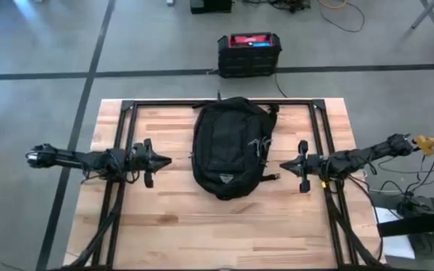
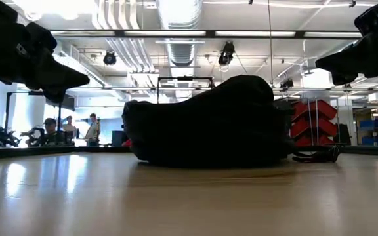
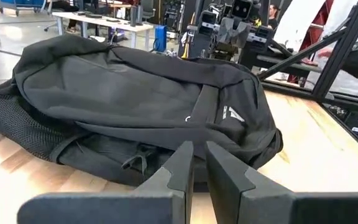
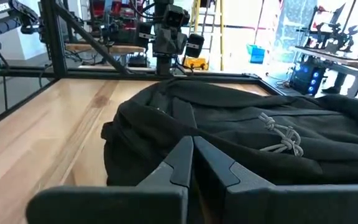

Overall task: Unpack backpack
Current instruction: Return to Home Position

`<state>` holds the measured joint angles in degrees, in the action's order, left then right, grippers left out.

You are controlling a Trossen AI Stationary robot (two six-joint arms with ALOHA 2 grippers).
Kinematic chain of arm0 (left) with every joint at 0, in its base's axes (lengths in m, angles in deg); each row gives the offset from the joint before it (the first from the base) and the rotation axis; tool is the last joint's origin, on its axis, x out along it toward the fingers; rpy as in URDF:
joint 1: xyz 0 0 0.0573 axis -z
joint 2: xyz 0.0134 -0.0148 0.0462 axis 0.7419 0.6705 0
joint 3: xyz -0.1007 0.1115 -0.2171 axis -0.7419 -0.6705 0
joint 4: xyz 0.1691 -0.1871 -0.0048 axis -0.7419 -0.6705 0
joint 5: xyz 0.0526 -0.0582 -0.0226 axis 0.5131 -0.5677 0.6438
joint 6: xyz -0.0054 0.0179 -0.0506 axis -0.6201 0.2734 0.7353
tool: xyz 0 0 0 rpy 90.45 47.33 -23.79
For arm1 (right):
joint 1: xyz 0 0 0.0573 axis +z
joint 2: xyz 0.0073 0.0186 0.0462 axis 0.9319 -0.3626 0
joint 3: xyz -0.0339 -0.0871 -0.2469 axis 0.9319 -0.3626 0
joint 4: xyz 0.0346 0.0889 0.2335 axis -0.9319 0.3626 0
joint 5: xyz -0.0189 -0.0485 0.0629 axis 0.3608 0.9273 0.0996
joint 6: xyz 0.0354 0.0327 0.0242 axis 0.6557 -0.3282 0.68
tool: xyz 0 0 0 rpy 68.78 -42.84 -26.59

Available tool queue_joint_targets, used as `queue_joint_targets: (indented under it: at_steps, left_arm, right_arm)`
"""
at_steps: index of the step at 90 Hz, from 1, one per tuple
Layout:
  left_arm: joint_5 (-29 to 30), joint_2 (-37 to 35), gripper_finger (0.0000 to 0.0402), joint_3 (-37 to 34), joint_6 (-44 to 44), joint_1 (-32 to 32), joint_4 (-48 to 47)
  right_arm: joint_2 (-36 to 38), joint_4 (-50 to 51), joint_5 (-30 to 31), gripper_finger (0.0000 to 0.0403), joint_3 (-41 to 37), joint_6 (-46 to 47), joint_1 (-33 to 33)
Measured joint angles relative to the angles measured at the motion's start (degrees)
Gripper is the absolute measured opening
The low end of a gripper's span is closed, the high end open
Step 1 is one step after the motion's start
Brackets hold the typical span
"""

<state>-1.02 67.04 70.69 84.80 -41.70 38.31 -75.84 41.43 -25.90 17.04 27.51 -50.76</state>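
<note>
Black soft fabric backpack (image 1: 228, 147), rounded, lies mid pale wooden table (image 1: 172, 222); left gripper (image 1: 166, 160) at its 9 o'clock, right gripper (image 1: 283, 163) at 3 o'clock, both raised clear, fingers near-together, holding nothing, seemingly parked because handling hasn't begun.

Backpack (image 1: 228, 147) fills table (image 1: 172, 222) middle; bare wood either side, front.
</note>
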Motion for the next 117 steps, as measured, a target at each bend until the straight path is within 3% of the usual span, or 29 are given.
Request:
queue_joint_targets:
  at_steps: [117]
  left_arm:
    - [0.00, 4.04, 0.0025, -0.02, 0.00, -0.01, 0.07]
  right_arm:
    - [0.00, 0.02, 0.00, 0.0000, 0.09, 0.00, 0.02]
